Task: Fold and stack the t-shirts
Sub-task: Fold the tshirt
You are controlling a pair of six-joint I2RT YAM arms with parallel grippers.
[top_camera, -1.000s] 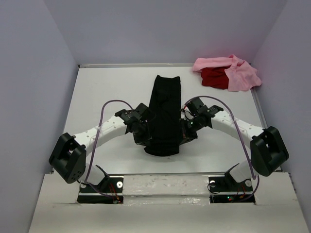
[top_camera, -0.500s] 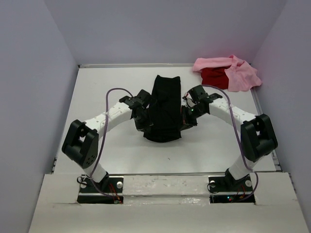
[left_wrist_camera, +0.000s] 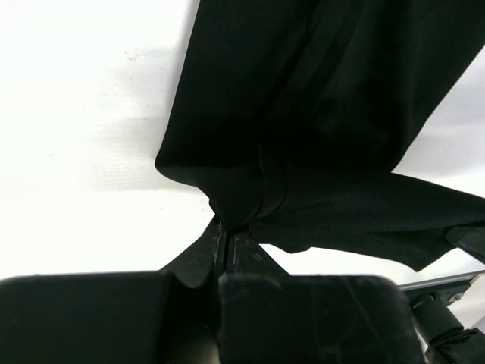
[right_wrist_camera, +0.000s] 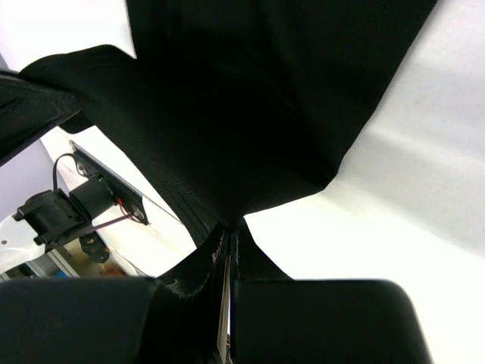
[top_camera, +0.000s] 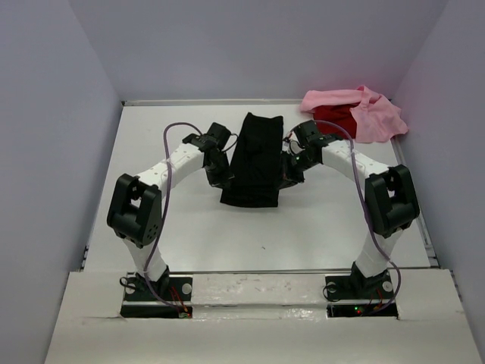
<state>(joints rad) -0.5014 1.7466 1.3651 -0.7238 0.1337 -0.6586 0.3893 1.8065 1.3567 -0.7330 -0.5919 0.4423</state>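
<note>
Black cloth, one t-shirt (top_camera: 254, 159): folded lengthways into a narrow band, lying in the middle of the white table (top_camera: 318, 227), its long axis running from the near side to the far side. The far end rests flat on the surface; the near end is gathered at both of its side edges. Left gripper (top_camera: 221, 176): at the band's left edge, fingers closed tight with a bunch of black fabric pinched between the tips; the left wrist view shows the cloth puckered into folds where it enters the fingers and spreading away above the bright tabletop. Right gripper (top_camera: 289, 173): at the band's right edge, opposite the left one, fingers likewise pressed together on a fold of the same black shirt; the right wrist view shows the fabric fanning out from the tips. Light pink t-shirt (top_camera: 375, 117): crumpled, at the far right corner of the table, well apart from the black one. Red t-shirt (top_camera: 332, 120): crumpled in the same heap, touching the pink one, which drapes over its far and right sides. Neither is folded.
</note>
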